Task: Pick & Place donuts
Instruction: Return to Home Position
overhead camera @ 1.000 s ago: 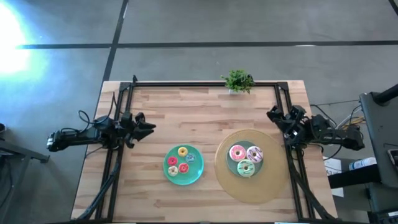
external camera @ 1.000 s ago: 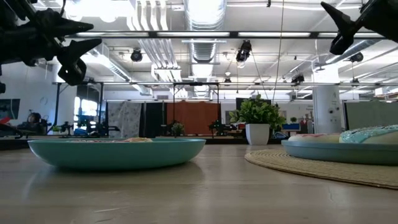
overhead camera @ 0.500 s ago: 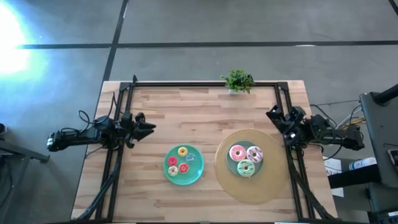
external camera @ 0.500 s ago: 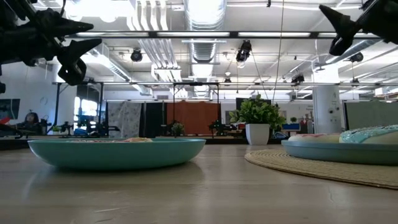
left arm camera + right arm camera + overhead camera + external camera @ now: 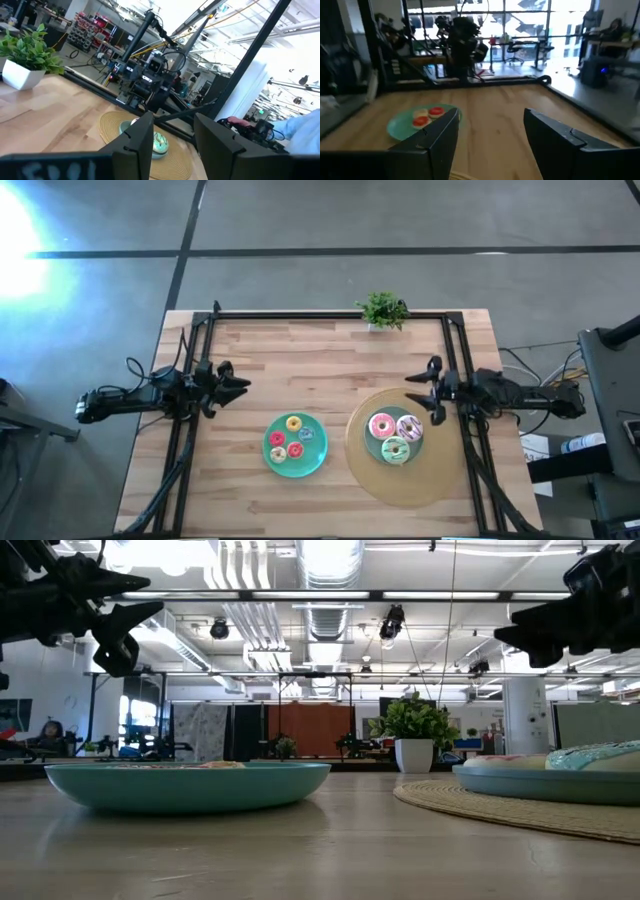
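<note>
Three larger donuts, pink, white-purple and green, lie on a teal plate on a round woven mat. Several tiny donuts, red, yellow, another red, lie on a slightly larger teal plate. My right gripper is open and empty above the mat's far edge. My left gripper is open and empty at the table's left side.
A small green potted plant stands at the table's far edge. A black frame runs along the far and side edges. Bare wood lies between the plates and the far edge. A person's sleeve shows beyond the table.
My right gripper has swung from the table's right edge toward the left, out over the mat's far edge, and turned to point toward the table's left. The left arm and the donuts have kept still.
</note>
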`<action>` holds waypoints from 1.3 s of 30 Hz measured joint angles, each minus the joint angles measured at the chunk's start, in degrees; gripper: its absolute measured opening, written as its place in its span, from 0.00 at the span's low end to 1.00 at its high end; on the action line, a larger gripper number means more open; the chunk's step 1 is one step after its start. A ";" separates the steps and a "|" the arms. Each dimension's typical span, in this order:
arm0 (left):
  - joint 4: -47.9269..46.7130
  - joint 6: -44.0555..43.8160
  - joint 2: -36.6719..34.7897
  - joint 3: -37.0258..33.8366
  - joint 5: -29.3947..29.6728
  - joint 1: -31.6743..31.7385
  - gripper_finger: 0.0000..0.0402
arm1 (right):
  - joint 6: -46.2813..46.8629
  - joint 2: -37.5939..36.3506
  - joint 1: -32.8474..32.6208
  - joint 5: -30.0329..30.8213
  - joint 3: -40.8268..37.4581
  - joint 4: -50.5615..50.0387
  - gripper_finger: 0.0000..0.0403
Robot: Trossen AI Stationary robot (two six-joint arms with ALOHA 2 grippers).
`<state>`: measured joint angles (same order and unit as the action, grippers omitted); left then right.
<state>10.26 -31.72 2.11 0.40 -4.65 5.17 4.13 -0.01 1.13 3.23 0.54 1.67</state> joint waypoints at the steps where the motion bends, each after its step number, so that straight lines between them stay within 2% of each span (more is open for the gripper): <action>1: 0.00 0.00 0.00 0.00 0.01 0.02 0.29 | -2.36 0.00 0.00 0.49 0.00 -0.11 0.54; 6: -0.05 0.00 0.00 -0.02 -0.01 0.02 0.29 | -8.54 0.59 -0.01 1.28 0.00 -0.09 0.54; 26: -0.25 -0.01 -0.53 -0.04 -0.01 -0.18 0.29 | -8.64 1.27 -0.01 1.29 0.00 -0.22 0.54; 30: -3.28 -1.64 -2.05 -0.07 -3.86 0.20 0.29 | -8.64 1.27 -0.01 1.29 0.00 -0.22 0.54; 32: -6.85 3.31 -2.05 -0.07 -6.91 0.35 0.29 | -8.64 1.27 -0.01 1.28 0.00 -0.21 0.54; 34: -7.71 11.67 -2.05 -0.07 -6.93 0.28 0.29 | -8.64 1.36 -0.01 1.30 0.00 -0.20 0.54; 37: -7.99 23.99 -2.10 -0.07 -2.40 0.30 0.29 | -8.65 1.33 -0.01 1.30 0.00 -0.20 0.54; 39: -7.52 28.93 -2.10 -0.07 0.97 0.30 0.29 | -8.66 1.30 -0.01 1.30 0.00 -0.20 0.54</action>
<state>2.74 -2.79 0.01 0.34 -3.69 5.48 -4.54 1.28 1.13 4.54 0.54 1.48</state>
